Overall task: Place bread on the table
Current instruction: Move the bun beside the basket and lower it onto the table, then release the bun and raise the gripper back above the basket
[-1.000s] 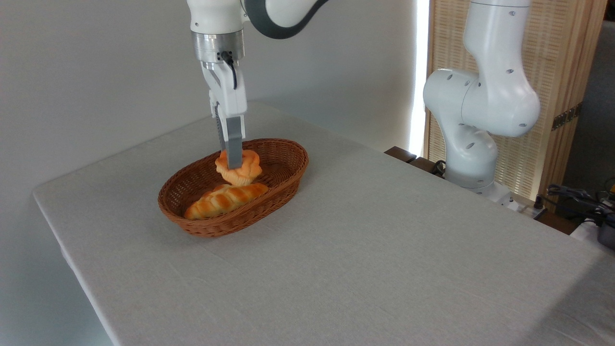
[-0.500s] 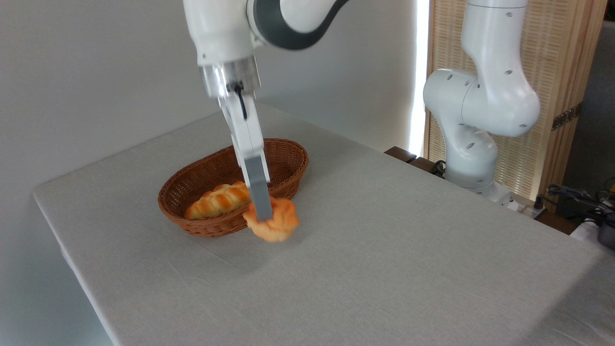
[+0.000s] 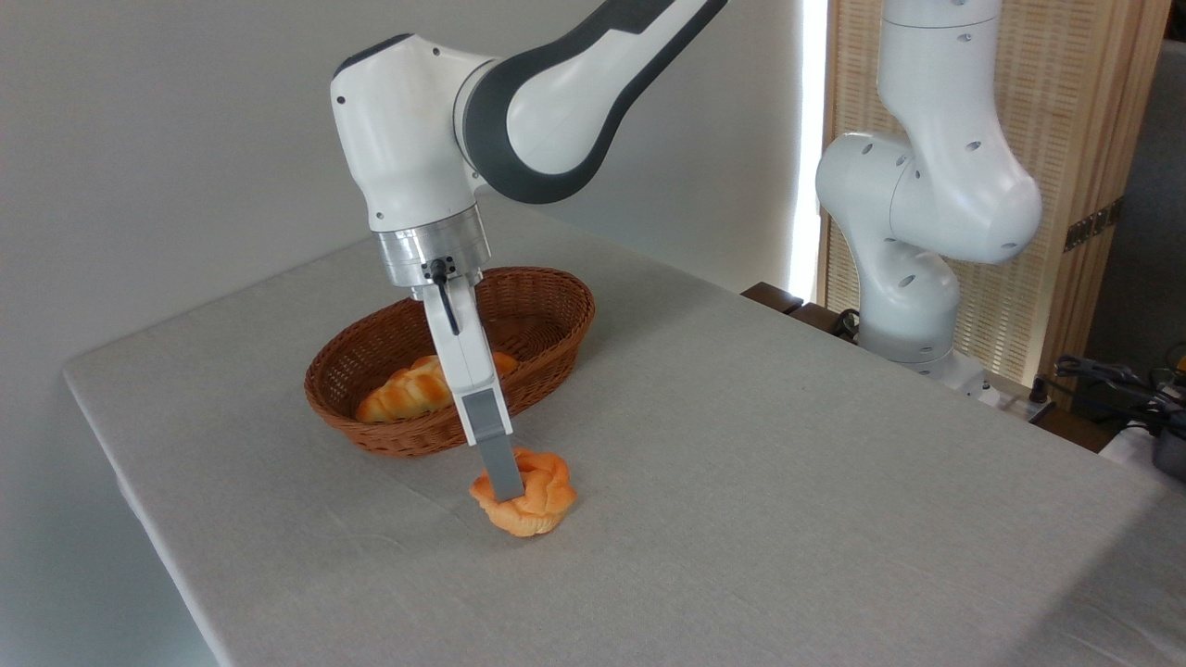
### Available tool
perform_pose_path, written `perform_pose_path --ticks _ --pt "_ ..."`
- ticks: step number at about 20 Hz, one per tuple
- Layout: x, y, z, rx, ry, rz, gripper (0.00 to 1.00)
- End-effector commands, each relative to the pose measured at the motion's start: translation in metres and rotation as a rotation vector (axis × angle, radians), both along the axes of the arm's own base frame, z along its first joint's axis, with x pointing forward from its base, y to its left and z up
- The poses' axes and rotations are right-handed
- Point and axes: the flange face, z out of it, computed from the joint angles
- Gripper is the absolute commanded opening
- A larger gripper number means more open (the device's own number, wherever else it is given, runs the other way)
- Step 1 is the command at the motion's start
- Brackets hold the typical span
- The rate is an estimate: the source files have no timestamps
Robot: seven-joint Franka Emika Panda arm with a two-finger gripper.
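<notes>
Golden-orange with a lumpy knotted top and paler underside, the bread (image 3: 526, 494) sits on the grey cloth of the table (image 3: 760, 482), just in front of the wicker basket (image 3: 547, 315) where a braided loaf (image 3: 408, 394) lies. From my seat I see nothing else near it on the cloth (a cluttered stand sits off at the right edge). My arm leans down steeply from above the basket, its gripper (image 3: 507, 489) pinched onto the bun, one grey finger across its front.

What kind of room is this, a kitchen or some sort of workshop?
Probably a robotics lab: a white arm's tool holds a bun over a cloth-covered table, with cables at right and no kitchen fittings.
</notes>
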Motion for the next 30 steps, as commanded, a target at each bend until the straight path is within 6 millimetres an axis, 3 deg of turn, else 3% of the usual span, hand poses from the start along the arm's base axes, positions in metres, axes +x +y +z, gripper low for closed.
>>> perform_pose_path --ticks 1,12,14,17,21,23,28,30 --pt "0.010 0.012 0.007 0.002 -0.044 0.008 1.00" --pt "0.012 0.013 0.012 -0.012 -0.056 0.038 1.00" --pt "0.017 0.017 0.024 -0.029 -0.081 0.075 1.00" --pt "0.024 0.012 0.059 -0.143 -0.097 0.197 1.00" --pt "0.029 0.034 0.117 -0.263 -0.045 0.322 1.00" --pt "0.026 0.032 0.143 -0.302 -0.020 0.342 1.00" --pt "0.020 0.043 0.176 -0.290 -0.001 0.443 1.00" --pt "0.021 0.063 0.182 -0.301 -0.012 0.469 1.00"
